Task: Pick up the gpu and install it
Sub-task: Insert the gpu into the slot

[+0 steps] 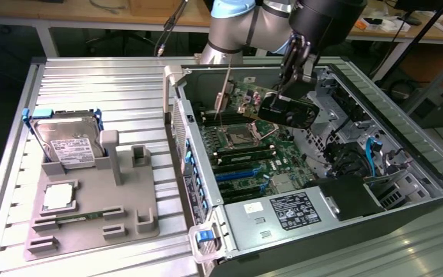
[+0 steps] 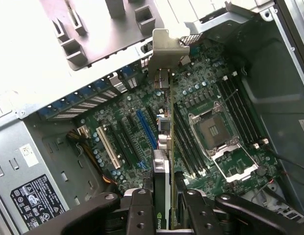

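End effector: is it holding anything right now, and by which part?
Yes, the end effector holds the gpu, pinched across its flat faces at the upper edge, over the motherboard.

The gpu (image 1: 287, 112) hangs in the gripper (image 1: 289, 92) over the motherboard (image 1: 283, 153) inside the case (image 1: 406, 167). At nine o'clock from the case, the hard drive (image 1: 67, 141) sits on the tray (image 1: 90, 225).

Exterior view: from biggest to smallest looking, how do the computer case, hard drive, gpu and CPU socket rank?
Largest: computer case
Next: hard drive and gpu, too alike to rank since the gpu hangs tilted
Smallest: CPU socket
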`<action>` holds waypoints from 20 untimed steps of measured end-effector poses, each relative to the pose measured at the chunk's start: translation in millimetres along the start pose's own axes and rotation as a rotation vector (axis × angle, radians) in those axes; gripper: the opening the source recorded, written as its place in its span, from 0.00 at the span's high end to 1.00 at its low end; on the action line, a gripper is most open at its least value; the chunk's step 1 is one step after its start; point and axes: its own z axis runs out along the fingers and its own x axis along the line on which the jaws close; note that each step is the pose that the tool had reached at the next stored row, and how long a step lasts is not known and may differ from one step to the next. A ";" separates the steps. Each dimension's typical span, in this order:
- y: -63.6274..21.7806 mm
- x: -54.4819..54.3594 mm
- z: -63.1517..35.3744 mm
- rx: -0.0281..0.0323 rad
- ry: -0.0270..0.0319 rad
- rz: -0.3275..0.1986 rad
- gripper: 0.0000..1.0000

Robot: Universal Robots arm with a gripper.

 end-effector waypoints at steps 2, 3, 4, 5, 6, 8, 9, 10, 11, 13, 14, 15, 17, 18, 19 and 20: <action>-0.1 -0.1 0.0 -0.0002 0.0006 -0.014 0.73; -0.3 -0.1 0.0 -0.0003 0.0009 -0.022 0.73; -0.4 -0.2 0.0 -0.0003 0.0011 -0.029 0.73; -0.6 -0.3 0.0 -0.0004 0.0015 -0.037 0.73; -0.7 -0.3 0.0 -0.0005 0.0019 -0.045 0.73; -1.0 -0.5 0.0 -0.0007 0.0026 -0.063 0.73; -1.1 -0.5 0.0 -0.0008 0.0029 -0.071 0.73; -1.3 -0.6 0.0 -0.0009 0.0033 -0.081 0.73; -1.8 -0.8 -0.1 -0.0010 0.0038 -0.094 0.73; -2.5 -1.2 -0.1 -0.0013 0.0046 -0.112 0.73; -2.9 -1.4 -0.1 -0.0014 0.0051 -0.121 0.73; -3.2 -1.5 -0.1 -0.0015 0.0053 -0.129 0.73; -3.7 -1.7 -0.2 -0.0016 0.0060 -0.144 0.73; -4.0 -1.9 -0.2 -0.0018 0.0064 -0.154 0.73; -4.1 -1.9 -0.2 -0.0018 0.0067 -0.161 0.73; -4.2 -2.0 -0.2 -0.0019 0.0069 -0.167 0.73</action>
